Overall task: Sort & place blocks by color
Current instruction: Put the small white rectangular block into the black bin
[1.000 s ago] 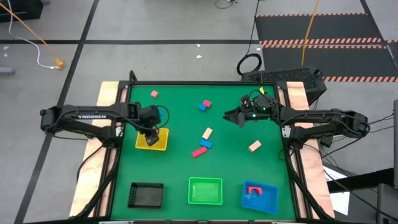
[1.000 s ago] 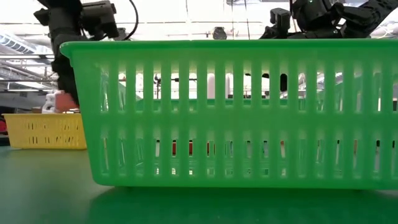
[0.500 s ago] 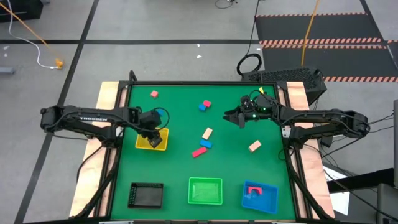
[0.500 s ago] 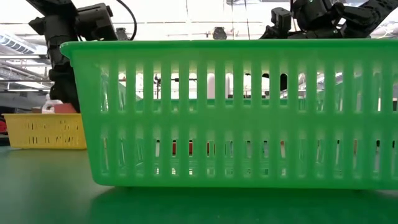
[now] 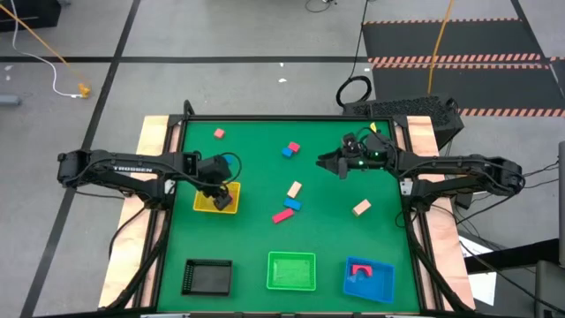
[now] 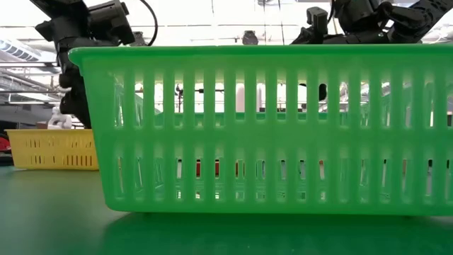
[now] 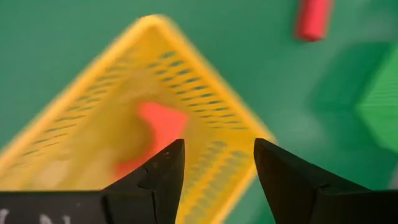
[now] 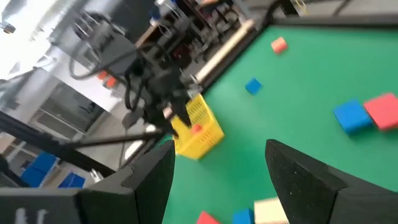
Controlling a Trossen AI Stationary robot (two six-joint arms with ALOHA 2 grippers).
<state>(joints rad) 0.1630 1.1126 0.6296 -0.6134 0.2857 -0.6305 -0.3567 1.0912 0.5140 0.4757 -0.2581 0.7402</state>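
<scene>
Over the yellow tray [image 5: 205, 203] your left gripper [image 7: 214, 165] hangs with fingers parted and holding nothing; a red block [image 7: 158, 127] lies inside that tray. Right of the tray, pink, blue and cream blocks [image 5: 291, 189] sit scattered mid-desk [image 5: 256, 238]. Further right, your right gripper [image 5: 323, 162] hovers above the desk, fingers spread, empty.

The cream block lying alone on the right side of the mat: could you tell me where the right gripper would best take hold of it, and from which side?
Probably from straight above. The cream block lies flat and skewed on the green mat with bare mat all round, so fingers fit either side. Turn the open right gripper to match the skew and close across its two long faces, at mid-length.
</scene>
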